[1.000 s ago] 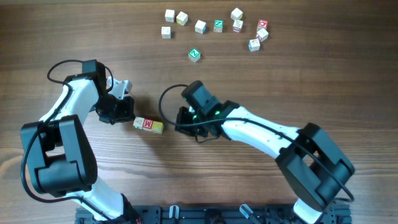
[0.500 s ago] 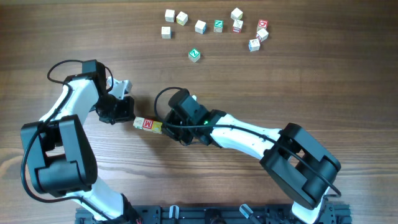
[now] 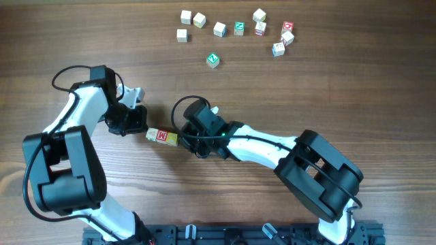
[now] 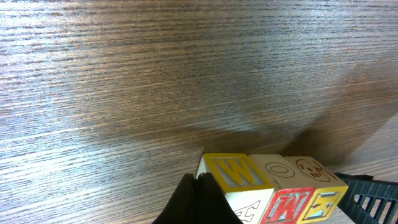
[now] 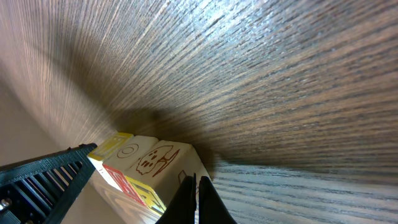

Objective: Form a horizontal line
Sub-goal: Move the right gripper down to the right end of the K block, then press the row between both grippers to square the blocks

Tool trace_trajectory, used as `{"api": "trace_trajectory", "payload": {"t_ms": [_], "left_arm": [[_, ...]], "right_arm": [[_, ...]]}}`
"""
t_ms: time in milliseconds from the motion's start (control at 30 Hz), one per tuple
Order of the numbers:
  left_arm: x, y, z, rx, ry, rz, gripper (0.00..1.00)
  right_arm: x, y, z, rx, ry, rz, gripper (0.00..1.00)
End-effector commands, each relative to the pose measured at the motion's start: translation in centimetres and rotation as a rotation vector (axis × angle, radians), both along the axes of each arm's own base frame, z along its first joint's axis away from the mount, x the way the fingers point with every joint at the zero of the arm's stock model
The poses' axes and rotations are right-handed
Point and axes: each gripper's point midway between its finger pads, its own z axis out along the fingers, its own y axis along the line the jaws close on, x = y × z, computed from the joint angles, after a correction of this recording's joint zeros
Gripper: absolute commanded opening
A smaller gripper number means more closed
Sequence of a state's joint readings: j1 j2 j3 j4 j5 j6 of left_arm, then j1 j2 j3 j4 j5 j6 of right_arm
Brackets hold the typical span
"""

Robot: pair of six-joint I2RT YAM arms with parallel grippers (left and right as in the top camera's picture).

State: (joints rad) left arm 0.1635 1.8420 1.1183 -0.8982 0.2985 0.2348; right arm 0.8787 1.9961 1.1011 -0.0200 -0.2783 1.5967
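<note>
Left gripper (image 4: 199,188) and right gripper (image 5: 194,186) closed, empty, bracketing three cubes (image 3: 162,136).
Pressing both ends inward, presumably to align them; left of centre, midway between near and far edges.

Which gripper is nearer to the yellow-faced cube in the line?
Right. The right gripper is beside the yellow-faced cube; the left gripper is at the far end of the line.
</note>
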Motion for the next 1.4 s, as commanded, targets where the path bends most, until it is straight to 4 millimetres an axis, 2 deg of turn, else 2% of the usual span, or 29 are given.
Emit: {"api": "trace_trajectory", "payload": {"t_ms": [0, 133, 633, 1200, 1367], "left_arm": [[-0.3, -0.3, -0.3, -0.022, 0.01, -0.008, 0.04], [-0.4, -0.3, -0.3, -0.022, 0.014, -0.008, 0.04], [-0.9, -0.4, -0.2, -0.027, 0.044, 0.01, 0.04], [-1.0, -0.4, -0.2, -0.026, 0.048, 0.01, 0.04], [-0.9, -0.4, -0.2, -0.024, 0.043, 0.009, 0.06]], "right_arm": [[0.3, -0.2, -0.7, -0.02, -0.011, -0.025, 0.05], [0.1, 0.5, -1.3, 0.012, 0.001, -0.003, 0.05], [0.2, 0.6, -1.3, 0.015, -0.004, 0.0, 0.05], [1.1, 0.2, -1.0, 0.029, -0.033, 0.035, 0.05], [0.8, -0.7, -1.7, -0.007, 0.001, 0.026, 0.05]]}}
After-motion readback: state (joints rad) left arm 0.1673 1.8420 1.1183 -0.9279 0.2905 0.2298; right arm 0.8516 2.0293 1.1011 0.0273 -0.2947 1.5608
